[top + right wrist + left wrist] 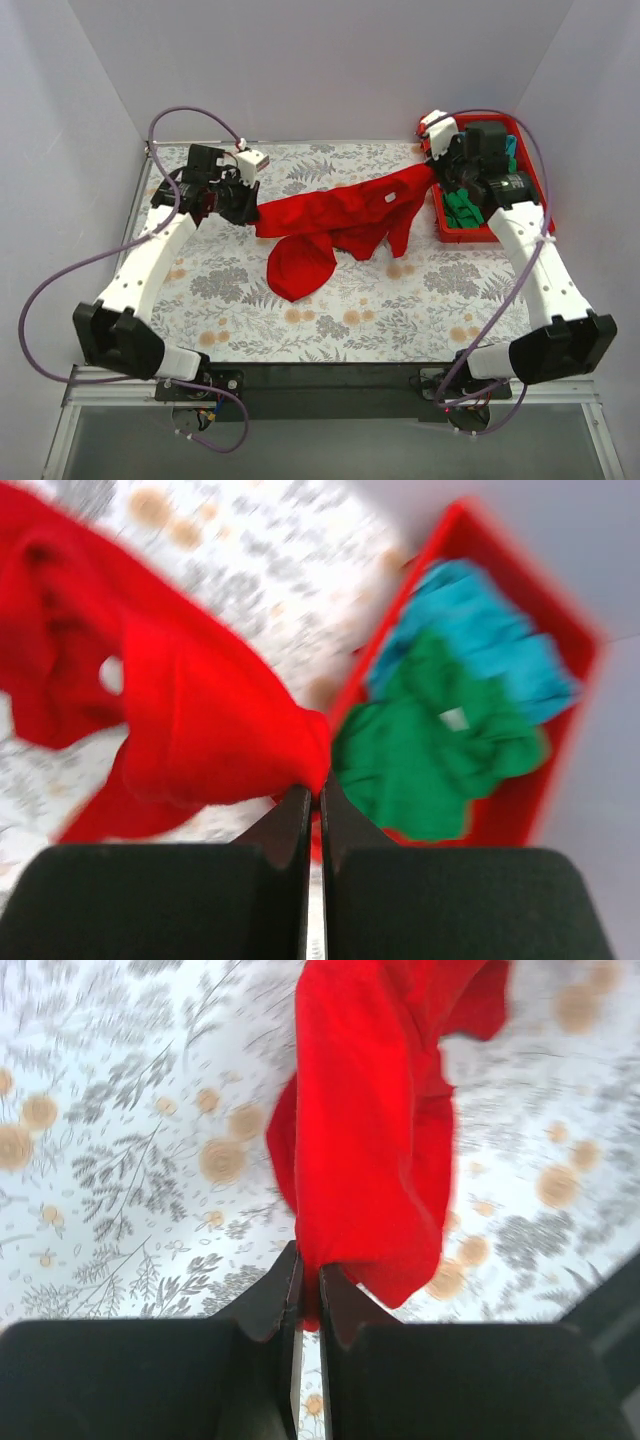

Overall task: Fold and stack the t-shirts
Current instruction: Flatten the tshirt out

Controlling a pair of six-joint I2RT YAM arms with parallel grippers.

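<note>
the red t-shirt [335, 225] is stretching across the worktop [400, 300], the left gripper [310, 1295] and right gripper [314, 805] each pinching one end. only the right wrist view is clearly showing the green t-shirt [420, 760] and turquoise t-shirt [490, 650] bunched in the red tray [520, 805].

— What sits in the upper right of the overhead view?
— A rigid red plastic tray [468, 237], right at the table's far right corner. The right wrist view shows its raised wall [555, 760] too, blurred.
— And the surface?
— A white tablecloth [400, 300] printed with grey leaves and tan flowers fills the middle. The left wrist view shows the same print [120, 1160] close up.
— Around it?
— Plain pale walls [320, 70] across the top and both sides, and a black strip [330, 378] along the bottom edge.
</note>
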